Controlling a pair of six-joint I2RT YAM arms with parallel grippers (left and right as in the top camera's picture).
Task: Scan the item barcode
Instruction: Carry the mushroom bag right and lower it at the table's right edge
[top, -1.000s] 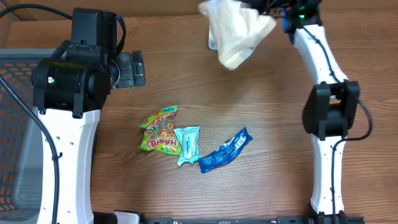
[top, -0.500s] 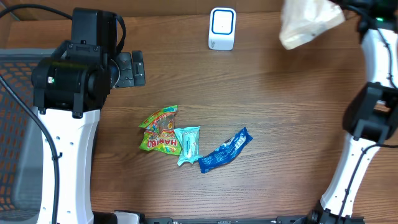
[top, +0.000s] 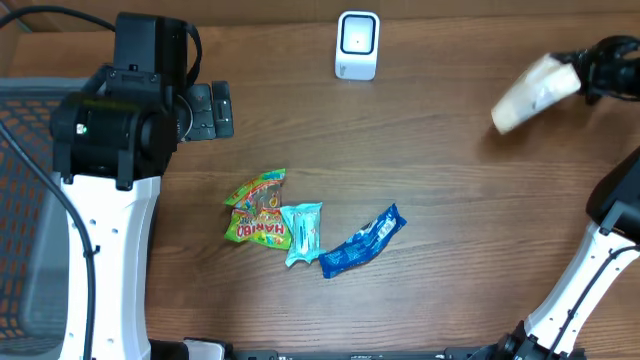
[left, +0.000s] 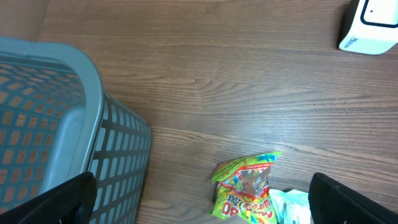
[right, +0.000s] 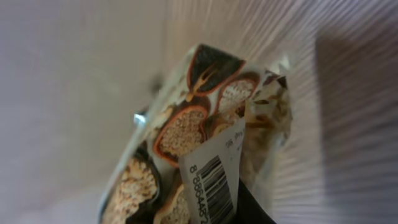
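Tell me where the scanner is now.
Overhead, the white scanner stands far-centre on the table, left of the snack bag in the right gripper.

**Arm posture, overhead and wrist views.** We see the white-and-black left arm (top: 105, 250) rising along the left edge of the overhead view from the bottom of the frame, with its black upper housing bent toward the right. The black left gripper (top: 213, 110) points right in the upper left. Its dark fingers (left: 56, 199) sit wide apart at the lower corners of the left wrist view. The white-and-black right arm (top: 590, 270) climbs the right edge. At the upper right, the black right gripper (top: 588, 77) is clamped on a pale crinkled snack packet (top: 535, 92).
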